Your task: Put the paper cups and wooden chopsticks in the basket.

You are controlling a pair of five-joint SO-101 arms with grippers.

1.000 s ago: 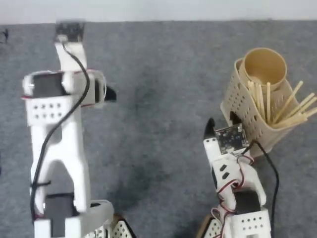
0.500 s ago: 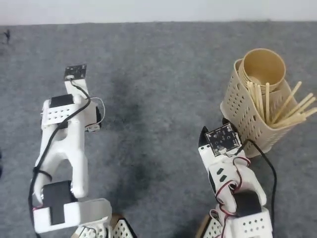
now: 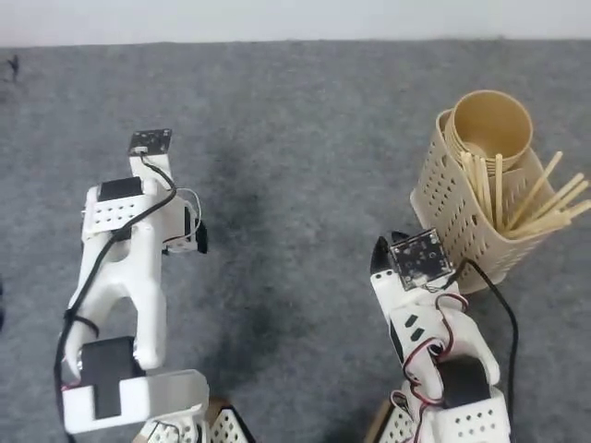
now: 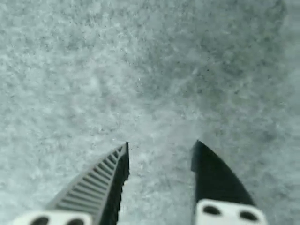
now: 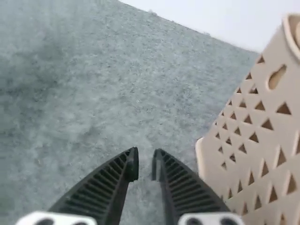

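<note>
A beige perforated basket point(image 3: 462, 208) stands at the right of the table, and its wall fills one side of the right wrist view point(image 5: 255, 154). Inside it sit stacked paper cups point(image 3: 489, 125) and several wooden chopsticks point(image 3: 526, 208) that lean out to the right. My right gripper point(image 3: 379, 257) point(image 5: 145, 166) hangs low just left of the basket, shut on nothing with only a thin slit between its fingers. My left gripper point(image 3: 197, 238) point(image 4: 159, 159) points down at bare carpet on the left side, open and empty.
Grey carpet point(image 3: 305, 166) covers the table, with a pale wall strip point(image 3: 295, 18) along its far edge. The two arms' white bodies point(image 3: 120, 305) occupy the near side. Open floor lies between the arms.
My left arm has folded down and drawn back toward its base, its gripper now low over the carpet. My right gripper has pulled back a little from the basket.
</note>
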